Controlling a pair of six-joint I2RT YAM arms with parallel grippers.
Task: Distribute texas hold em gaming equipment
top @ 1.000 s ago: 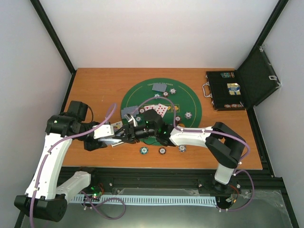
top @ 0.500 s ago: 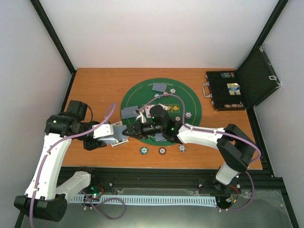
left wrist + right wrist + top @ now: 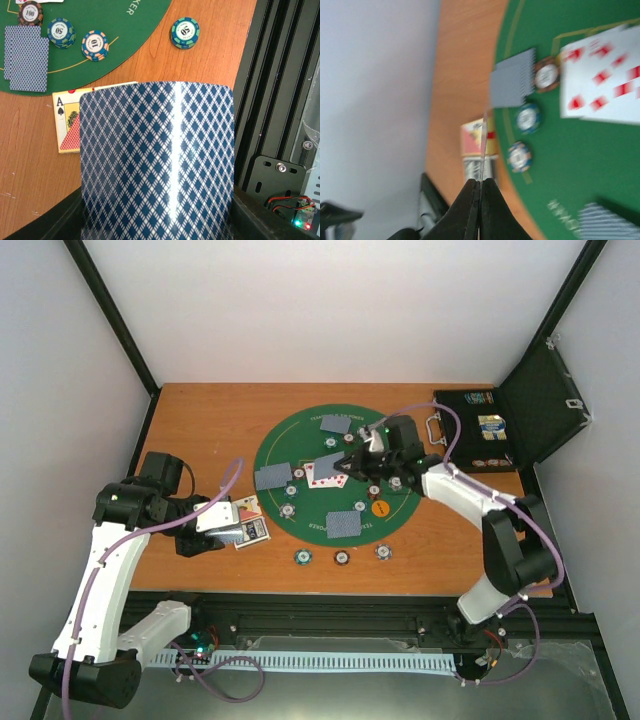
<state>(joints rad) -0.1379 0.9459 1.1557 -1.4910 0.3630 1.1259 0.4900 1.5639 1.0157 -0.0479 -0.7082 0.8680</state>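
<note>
On the wooden table (image 3: 200, 420), enclosed by white walls, a green felt mat (image 3: 300, 435) is laid. Just left of the mat, blue-backed cards (image 3: 157, 160) are clamped in the left gripper (image 3: 228, 528). Above the mat's middle, a single card (image 3: 483, 140) is pinched edge-on between the closed jaws of the right gripper (image 3: 480, 186), whose arm is stretched in from the mat's right.

Orange-brown wooden surface (image 3: 200, 430) carries a round green felt mat (image 3: 290, 440), an open black hinged case (image 3: 455, 455) at far right, three stripe-edged poker chips (image 3: 342, 558) and a face-up ace card (image 3: 65, 125).
</note>
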